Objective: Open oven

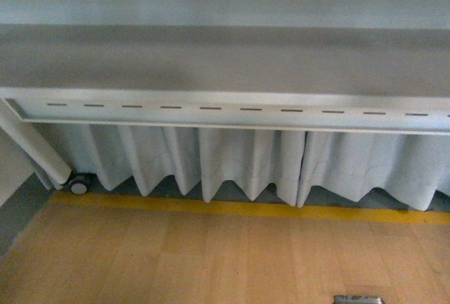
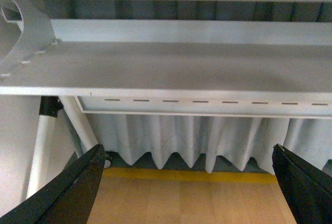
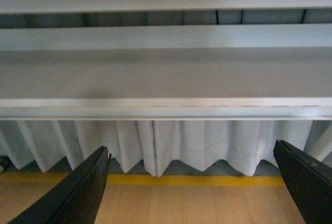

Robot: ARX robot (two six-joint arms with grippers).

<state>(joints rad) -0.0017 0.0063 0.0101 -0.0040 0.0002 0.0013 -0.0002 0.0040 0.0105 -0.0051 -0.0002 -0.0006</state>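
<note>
Wooden surface fills the near part of the front view, edged by a yellow strip. Behind it hangs a pleated white curtain under a pale beam with a row of slots. A caster wheel sits by a white pole. No arm in this view.

Left wrist view: left end effector spread wide, dark fingers gripping nothing. Curtain, yellow strip and slotted beam lie ahead of it.

Right wrist view: right end effector also spread wide and bare, facing the same curtain and beam.

Oven: location cannot be told from any view.
</note>
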